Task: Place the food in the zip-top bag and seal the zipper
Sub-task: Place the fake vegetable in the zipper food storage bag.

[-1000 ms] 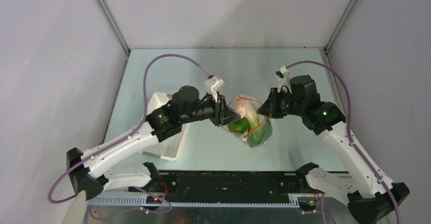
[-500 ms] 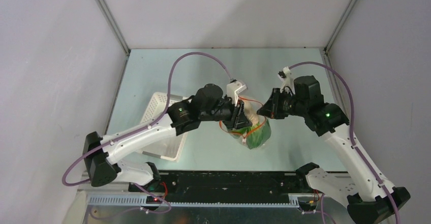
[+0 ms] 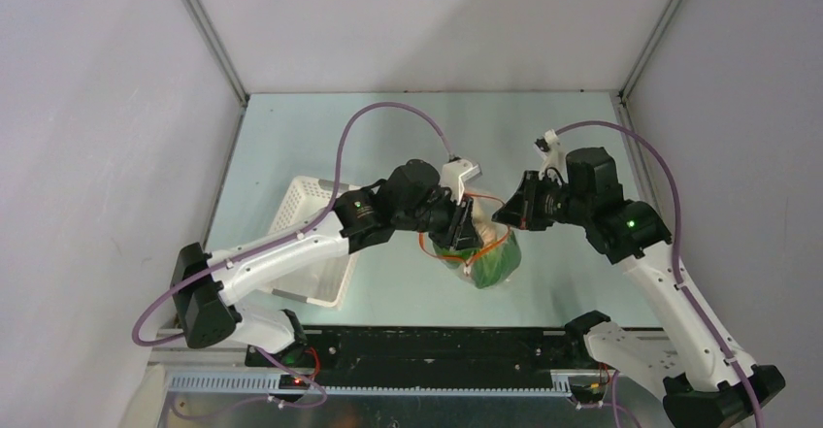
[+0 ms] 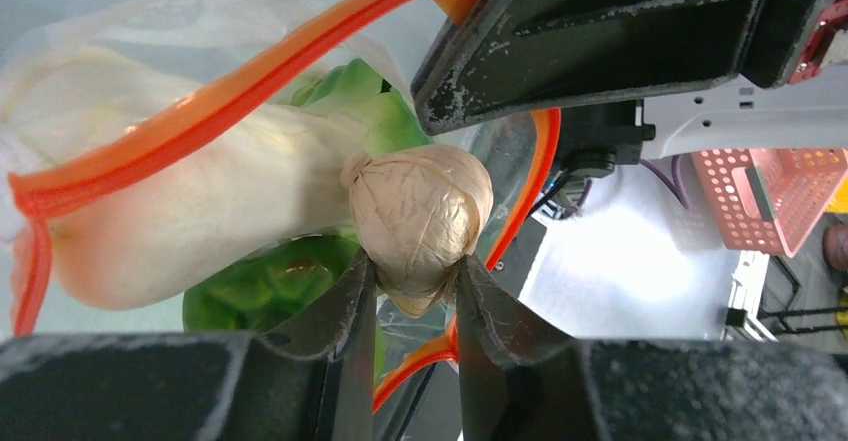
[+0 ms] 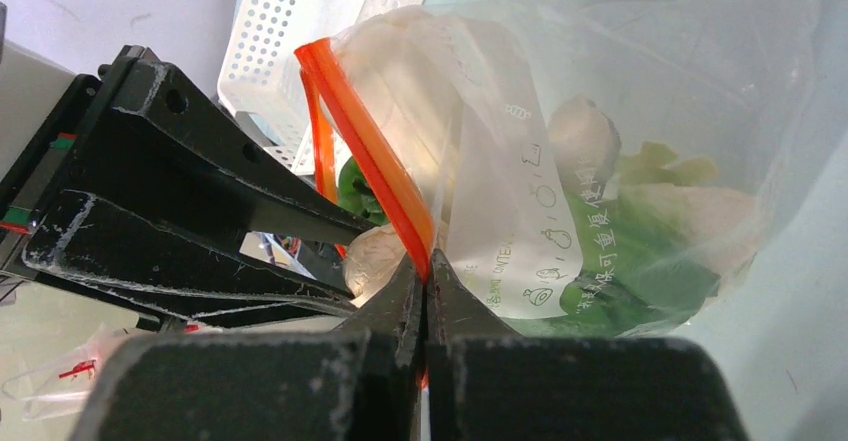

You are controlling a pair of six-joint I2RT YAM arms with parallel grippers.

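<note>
The clear zip-top bag [image 3: 490, 253] hangs open in mid-table, its red-orange zipper [image 4: 190, 121] forming a loop. Bok choy [image 5: 640, 251] and a white mushroom [image 5: 583, 133] lie inside it. My left gripper [image 4: 412, 279] is shut on a beige onion [image 4: 420, 211] and holds it at the bag's open mouth, over the bok choy [image 4: 210, 211]. My right gripper [image 5: 424, 273] is shut on the zipper [image 5: 375, 156] and holds the bag's mouth up. In the top view the left gripper [image 3: 464, 226] and the right gripper [image 3: 507, 213] meet over the bag.
The white perforated basket [image 3: 309, 205] stands left of the bag, under the left arm; it also shows in the right wrist view [image 5: 300, 31]. Grey walls enclose the table on three sides. The arms' bases sit at the near edge.
My left arm has edged right, carrying the onion further over the bag's mouth. My right gripper has held the zipper nearly still.
</note>
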